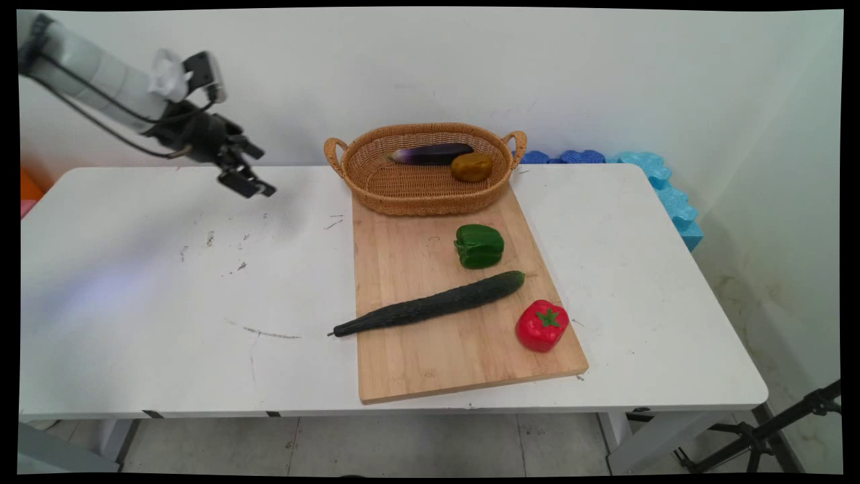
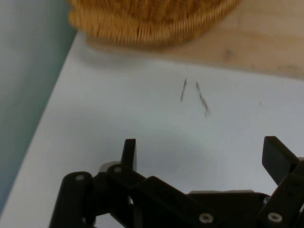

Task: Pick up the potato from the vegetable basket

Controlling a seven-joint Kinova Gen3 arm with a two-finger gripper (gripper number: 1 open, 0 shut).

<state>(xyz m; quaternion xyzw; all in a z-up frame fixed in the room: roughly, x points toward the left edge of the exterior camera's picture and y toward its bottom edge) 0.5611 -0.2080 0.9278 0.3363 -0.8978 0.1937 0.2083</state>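
My gripper hangs open and empty above the table's far left part, left of the wicker basket. In the hand view the gripper has its two fingers spread wide over bare white table, with the basket at the top edge. The basket holds a purple eggplant and a brownish potato. On the wooden cutting board lie a green bell pepper, a long dark cucumber and a red tomato.
The basket rests on the board's far end. Blue foam pieces lie along the wall at the table's far right. A black tripod leg stands on the floor at the lower right. Scuff marks dot the table's left half.
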